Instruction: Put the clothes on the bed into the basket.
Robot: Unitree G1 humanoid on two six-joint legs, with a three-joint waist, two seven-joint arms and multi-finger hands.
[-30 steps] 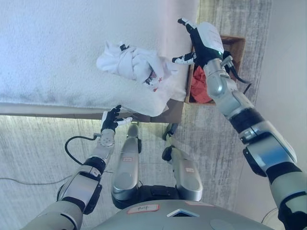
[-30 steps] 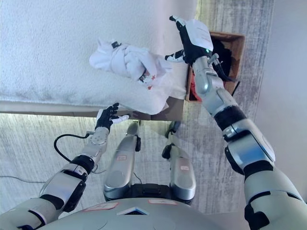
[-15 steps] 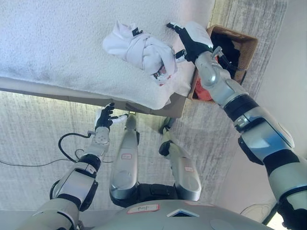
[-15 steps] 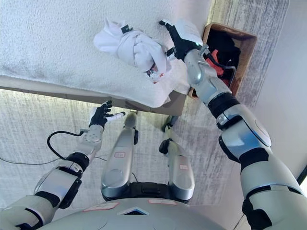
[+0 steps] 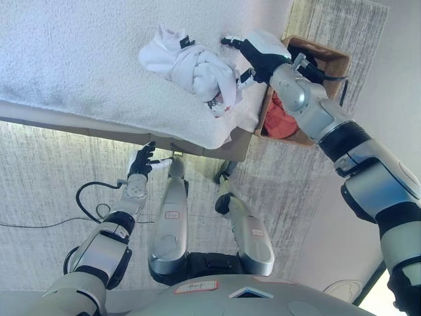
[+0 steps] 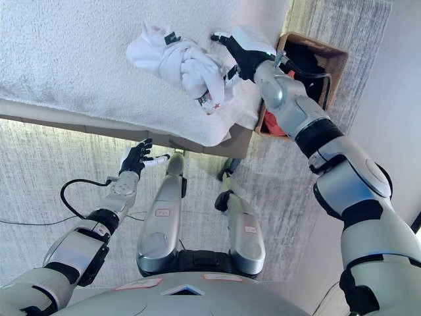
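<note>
A crumpled white garment (image 5: 191,66) with a small red mark lies on the white bed (image 5: 72,59) near its right corner. My right hand (image 5: 252,55) is open, over the bed just right of the garment, its fingers spread and close to the cloth. A brown wicker basket (image 5: 332,60) stands on the floor right of the bed and holds red and black clothes (image 5: 281,120). My left hand (image 5: 141,163) is open and empty, low in front of the bed's edge.
A grey textured rug (image 5: 59,191) covers the floor in front of the bed. A pale wall (image 5: 388,112) runs along the right, behind the basket.
My right hand has moved left from over the basket's edge to the garment's right side. The camera has shifted. My left hand stays low in front of the bed.
</note>
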